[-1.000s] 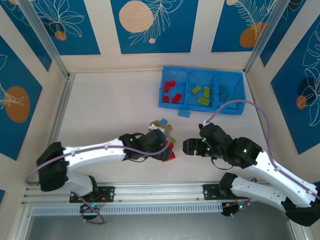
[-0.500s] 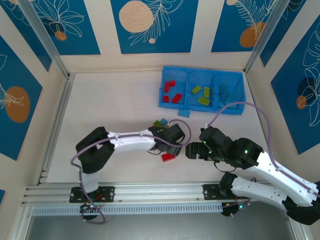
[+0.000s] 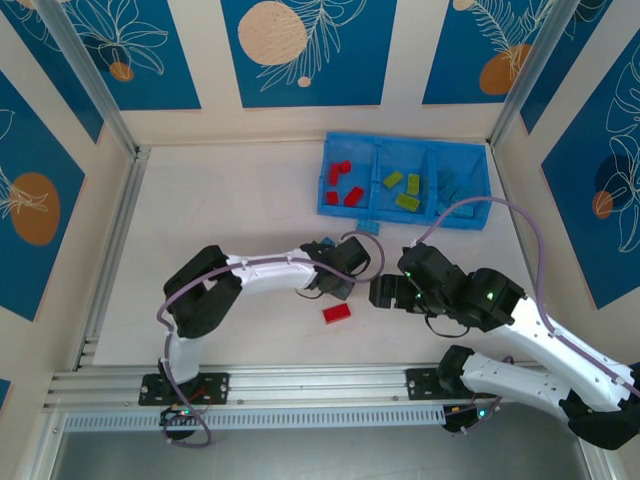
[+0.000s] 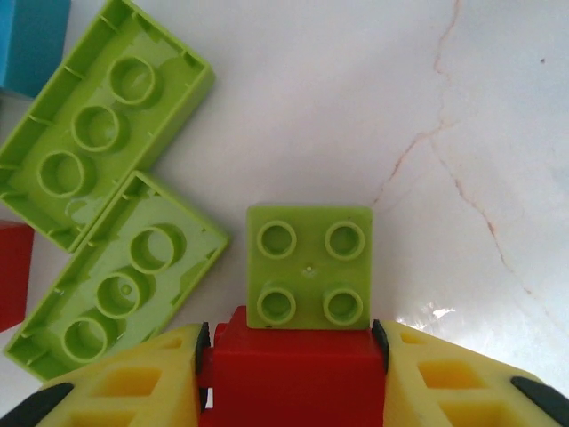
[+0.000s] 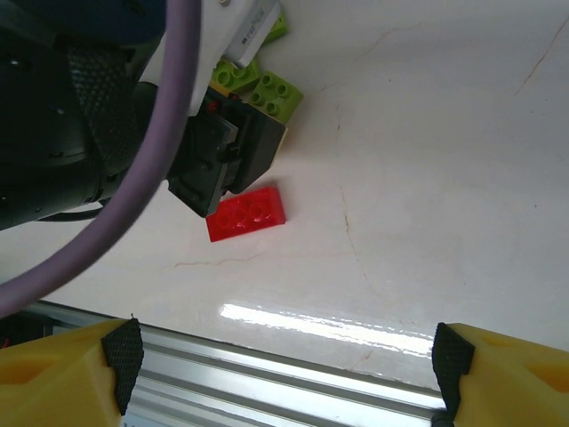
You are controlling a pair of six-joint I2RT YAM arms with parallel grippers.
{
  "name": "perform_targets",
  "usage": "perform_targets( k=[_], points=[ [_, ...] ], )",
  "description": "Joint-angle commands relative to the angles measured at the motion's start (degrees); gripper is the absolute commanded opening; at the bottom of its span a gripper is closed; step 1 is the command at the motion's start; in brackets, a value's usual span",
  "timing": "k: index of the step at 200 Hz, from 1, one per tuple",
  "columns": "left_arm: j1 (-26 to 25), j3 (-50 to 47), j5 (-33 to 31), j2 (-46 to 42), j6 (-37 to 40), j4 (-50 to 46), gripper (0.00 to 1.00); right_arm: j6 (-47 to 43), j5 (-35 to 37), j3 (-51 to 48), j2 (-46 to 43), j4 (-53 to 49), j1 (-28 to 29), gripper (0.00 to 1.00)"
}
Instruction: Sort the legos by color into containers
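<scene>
Fingers on our left gripper just swung over to the pile and are closing on a red lego, with a green lego touching its far side. Right gripper hangs wide open. We'd guess the bin's left compartment is next. 1 loose red brick waits on the desk nearer us.

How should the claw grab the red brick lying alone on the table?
Grip the lone red brick across its two long sides, coming straight down from above. It lies flat, and that narrower way is likely the easier pinch.
</scene>
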Motion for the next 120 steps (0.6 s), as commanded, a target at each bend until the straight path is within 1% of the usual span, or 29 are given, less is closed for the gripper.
perform_targets(
  k=[1, 21, 44, 59, 78, 100, 120],
  points=[
    [0.47, 0.68, 3.17, 1.51, 2.17, -2.70, 0.33, 2.75, 1.34, 2.33, -0.13, -0.65, -0.14, 0.87],
    [0.93, 0.68, 4.04, -0.55, 2.74, -2.84, 0.30, 3.56, 1.94, 3.04, -0.20, -0.57, -0.15, 0.87],
    [0.93, 1.88, 4.51, -5.87, 3.89, -3.62, 0.28, 3.92, 2.56, 4.05, -0.11, -0.40, -0.13, 0.87],
    [1.01, 3.18, 2.83, -9.93, 4.42, -4.09, 0.28, 4.17, 3.22, 4.57, -0.35, -0.41, -0.13, 0.87],
    [1.86, 6.19, -1.27, -13.34, 5.61, -4.23, 0.28, 4.64, 3.99, 4.56, -0.81, 0.09, -0.20, 0.87],
    [5.48, 11.30, -4.27, -12.66, 7.85, -2.68, 0.28, 4.72, 4.62, 4.12, -1.11, 1.82, -0.22, 0.87],
    [10.15, 17.20, -3.12, -8.55, 10.43, -0.07, 0.28, 4.73, 6.75, 4.54, -0.28, 2.47, -0.39, 0.87]
  ],
)
